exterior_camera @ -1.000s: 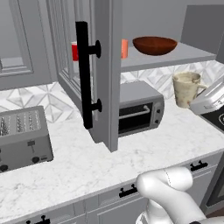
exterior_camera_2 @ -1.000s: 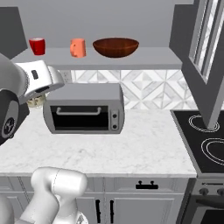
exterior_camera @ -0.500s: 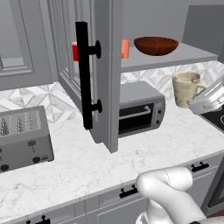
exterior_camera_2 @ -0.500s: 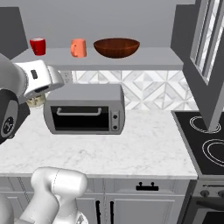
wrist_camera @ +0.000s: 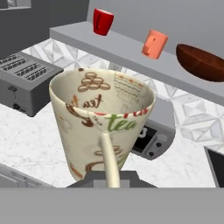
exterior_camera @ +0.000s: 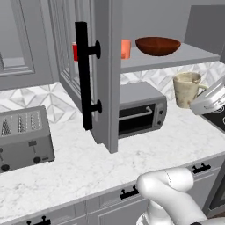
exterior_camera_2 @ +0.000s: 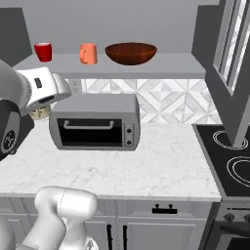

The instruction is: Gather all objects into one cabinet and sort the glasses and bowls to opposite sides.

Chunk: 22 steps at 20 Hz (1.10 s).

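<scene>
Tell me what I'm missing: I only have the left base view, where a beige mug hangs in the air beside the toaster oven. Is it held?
Observer: Yes. The hand view shows the mug gripped by its handle, upright, above the counter.
Operator: I see one red cup behind the cabinet door. Anything else there?
Observer: From the right base view, the red cup stands at the shelf's left end, apart from the orange cup.
Operator: And the bowl?
Observer: The bowl sits just right of the orange cup; the shelf beyond it is bare.
</scene>
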{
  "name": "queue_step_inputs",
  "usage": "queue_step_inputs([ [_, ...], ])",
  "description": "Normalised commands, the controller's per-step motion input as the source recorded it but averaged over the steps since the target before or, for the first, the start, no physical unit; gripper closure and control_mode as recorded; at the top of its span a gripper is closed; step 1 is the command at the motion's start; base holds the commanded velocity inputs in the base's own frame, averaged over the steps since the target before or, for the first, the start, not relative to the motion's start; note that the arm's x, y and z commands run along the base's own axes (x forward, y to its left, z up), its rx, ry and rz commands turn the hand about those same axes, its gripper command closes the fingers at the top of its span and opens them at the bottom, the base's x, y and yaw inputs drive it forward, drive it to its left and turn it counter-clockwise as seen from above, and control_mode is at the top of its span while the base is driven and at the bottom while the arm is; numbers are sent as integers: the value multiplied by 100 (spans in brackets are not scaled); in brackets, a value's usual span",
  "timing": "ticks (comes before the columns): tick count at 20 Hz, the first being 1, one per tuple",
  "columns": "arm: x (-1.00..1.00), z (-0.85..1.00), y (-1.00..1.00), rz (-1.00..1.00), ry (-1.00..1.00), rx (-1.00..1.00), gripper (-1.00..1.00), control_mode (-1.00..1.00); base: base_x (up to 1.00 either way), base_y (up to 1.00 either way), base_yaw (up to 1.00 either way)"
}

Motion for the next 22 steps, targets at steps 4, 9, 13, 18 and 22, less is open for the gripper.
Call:
queue_step_inputs([
  [4,0,0,0,0,0,0,100,100,1,0,0],
  [9,-18,2,9,0,-9,0,100,-100,0,0,0],
  [13,2,-49,9,9,-2,-2,100,-100,0,0,0],
  [18,67,-42,25,13,2,0,100,-100,0,0,0],
  [22,66,-2,48,11,0,1,100,-100,0,0,0],
])
